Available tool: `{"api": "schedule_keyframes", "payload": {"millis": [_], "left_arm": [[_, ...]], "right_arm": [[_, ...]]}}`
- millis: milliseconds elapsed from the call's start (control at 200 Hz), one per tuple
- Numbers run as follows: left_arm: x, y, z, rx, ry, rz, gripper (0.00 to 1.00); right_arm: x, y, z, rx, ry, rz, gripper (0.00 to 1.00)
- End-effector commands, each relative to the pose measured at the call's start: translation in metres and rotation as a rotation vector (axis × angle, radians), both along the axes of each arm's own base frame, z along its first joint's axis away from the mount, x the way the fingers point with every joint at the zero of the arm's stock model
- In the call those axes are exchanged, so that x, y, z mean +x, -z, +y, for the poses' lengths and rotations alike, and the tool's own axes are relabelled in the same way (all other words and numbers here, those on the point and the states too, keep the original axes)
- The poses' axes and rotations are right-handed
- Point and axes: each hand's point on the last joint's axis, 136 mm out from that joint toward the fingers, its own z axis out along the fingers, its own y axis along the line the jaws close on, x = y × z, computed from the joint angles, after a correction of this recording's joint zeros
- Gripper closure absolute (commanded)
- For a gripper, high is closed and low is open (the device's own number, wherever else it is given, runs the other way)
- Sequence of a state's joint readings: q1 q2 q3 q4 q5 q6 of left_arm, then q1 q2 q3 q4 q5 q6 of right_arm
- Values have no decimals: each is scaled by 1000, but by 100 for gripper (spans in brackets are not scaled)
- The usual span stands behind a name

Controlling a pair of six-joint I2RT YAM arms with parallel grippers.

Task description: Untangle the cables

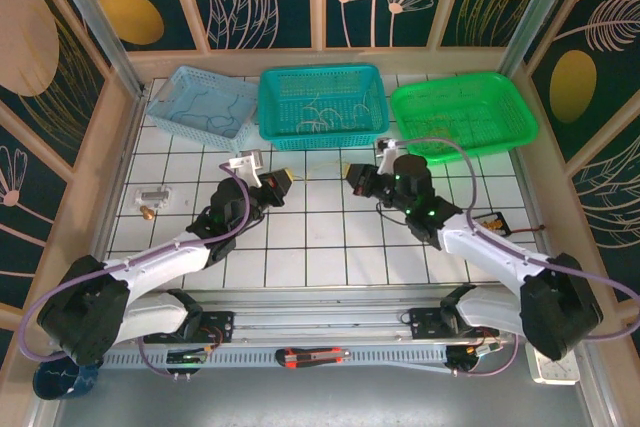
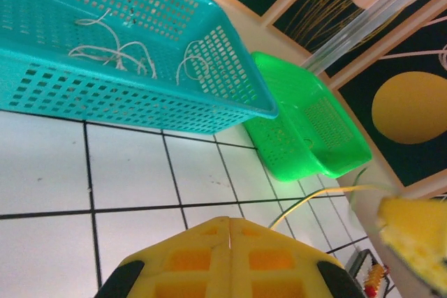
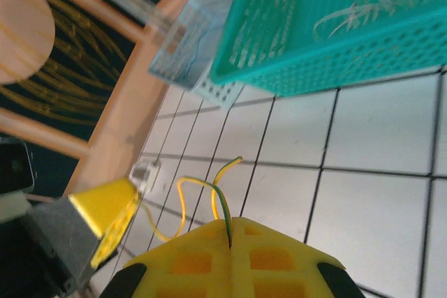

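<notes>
Top view: a light blue plastic basket point(image 1: 235, 127) holds blue wires point(image 1: 200, 102), and a teal mesh basket point(image 1: 320, 137) holds whitish wires point(image 1: 320, 107); what the green plastic basket point(image 1: 510, 107) holds is unclear.
Left wrist: the left gripper point(image 2: 229, 225) is pinched on a thin yellow cable point(image 2: 314, 199).
Right wrist: the right gripper point(image 3: 229, 232) is clamped on the same cable.

We've got left gripper point(image 2: 229, 224) clamped, yellow cable point(image 2: 327, 192) arcing right from its tip; whitish wires point(image 2: 112, 52) in teal basket point(image 2: 140, 106).
</notes>
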State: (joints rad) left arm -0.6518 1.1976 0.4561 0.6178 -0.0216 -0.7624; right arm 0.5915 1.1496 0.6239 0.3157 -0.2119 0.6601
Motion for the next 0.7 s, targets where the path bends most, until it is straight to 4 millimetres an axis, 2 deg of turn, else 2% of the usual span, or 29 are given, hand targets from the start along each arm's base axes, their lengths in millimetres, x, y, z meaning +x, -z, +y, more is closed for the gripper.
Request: {"api": "schedule_keyframes", "payload": {"millis": [0,45,100,395,505,600,696], "left_arm": [[0,10,14,30,-51,-2,100],[-1,11,15,26,-56,-3,100],[-1,10,15,17,-56,-6,100],[2,4,9,-2,-40,-18,100],[2,3,9,-3,-38,-22,100],[1,3,9,-1,-35,-22,100],[-1,5,9,4,-30,-16,100]], "right_arm": [[22,-27,-45,8,160,-55,100],[27,-30,-63,29,209,-55,100],[29,-36,-71,51,225,-67,100],[39,-55,-81,33,255,-107,100],[47,-60,-92,17,293,-120,100],[61,-66,-112,-18,366,-137,100],[85,-58,-141,-79,473,-120,100]]}}
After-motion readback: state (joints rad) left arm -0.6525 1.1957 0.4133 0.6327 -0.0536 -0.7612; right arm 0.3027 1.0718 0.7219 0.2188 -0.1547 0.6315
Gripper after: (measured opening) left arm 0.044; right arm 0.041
